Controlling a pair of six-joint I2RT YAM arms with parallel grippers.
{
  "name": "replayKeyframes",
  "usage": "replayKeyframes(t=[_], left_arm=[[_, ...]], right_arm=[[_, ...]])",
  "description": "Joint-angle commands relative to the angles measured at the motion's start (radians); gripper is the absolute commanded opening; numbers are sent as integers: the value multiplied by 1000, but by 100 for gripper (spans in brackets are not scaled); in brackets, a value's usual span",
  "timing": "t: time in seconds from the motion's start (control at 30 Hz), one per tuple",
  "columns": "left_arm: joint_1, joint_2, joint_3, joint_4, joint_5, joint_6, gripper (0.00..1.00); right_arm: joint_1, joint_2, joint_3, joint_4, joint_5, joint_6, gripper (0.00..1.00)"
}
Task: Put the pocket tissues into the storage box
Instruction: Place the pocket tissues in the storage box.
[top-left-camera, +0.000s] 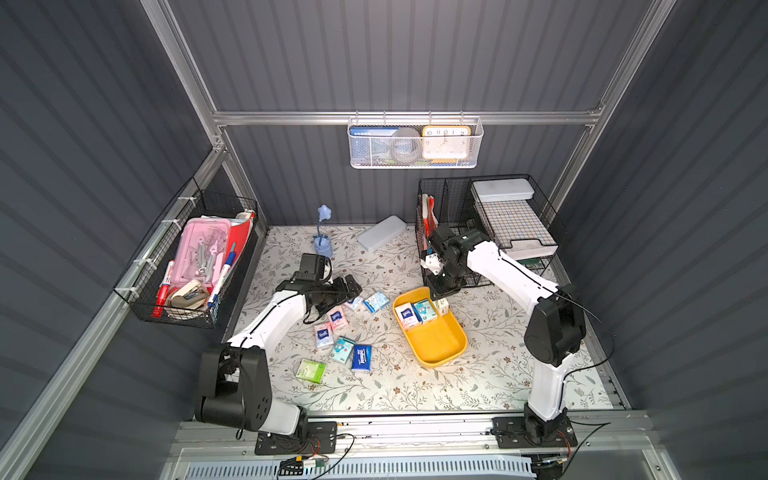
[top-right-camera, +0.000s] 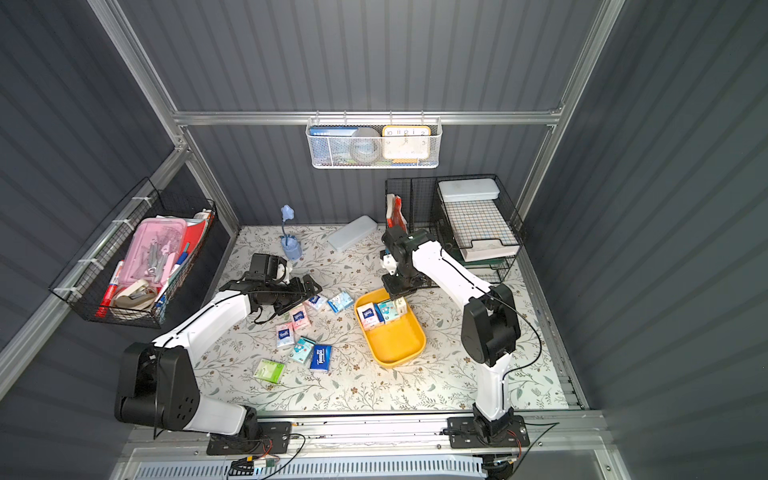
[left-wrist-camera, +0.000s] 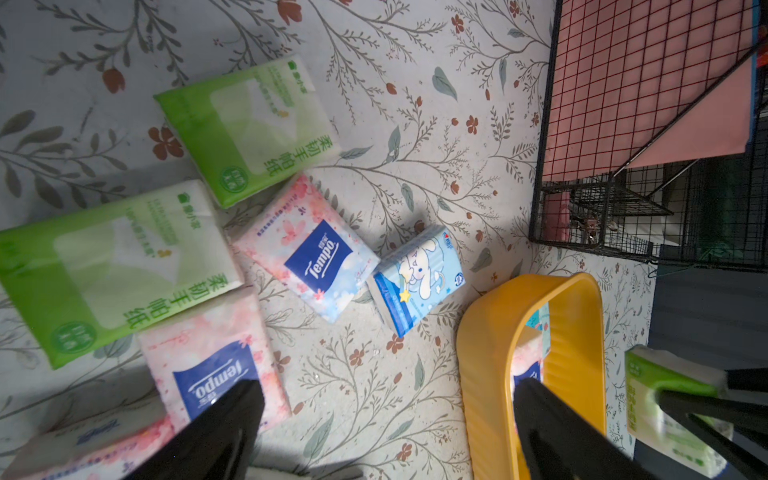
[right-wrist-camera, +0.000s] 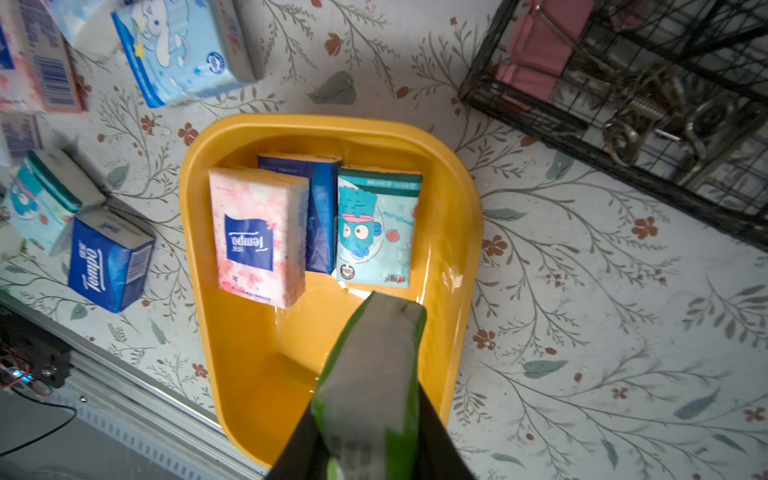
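Floral-patterned sheeting covers the counter (top-left-camera: 457, 386), which is enclosed by grey ribbed walls. One green packet (right-wrist-camera: 374, 365) of the pocket tissues is clamped on edge in the right tool (right-wrist-camera: 368, 432) and suspended over the storage box (top-left-camera: 432, 345). It hangs near three packets that lie flat in a row at the far end: a pink one (right-wrist-camera: 257, 237), a dark blue one (right-wrist-camera: 322, 216) and a teal one (right-wrist-camera: 376, 228). The placing step is judged to be in hand. A short descent toward the box floor is called for next, then a parting of the jaws so that the packet drops beside the row and not onto the rim. Several loose packets (top-left-camera: 361, 357) are scattered on the counter between the box and the left arm, so the task is judged well short of done. The left tool (left-wrist-camera: 386, 411) is held wide open and empty, low over that cluster. The right arm is reached forward, its wrist turned steeply down over the box. The left arm is stretched low across the counter, its wrist angled toward the box.
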Motion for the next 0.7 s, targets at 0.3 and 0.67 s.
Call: replayKeyframes(t=[0.3,0.67], left_arm=[[-7,-1,6,-16,-28,-14,99],[-7,-22,-5,-24,-42,-8,99]], right_arm=[[75,162,85,25,264,5,30],[127,244,215,-12,332,40,50]])
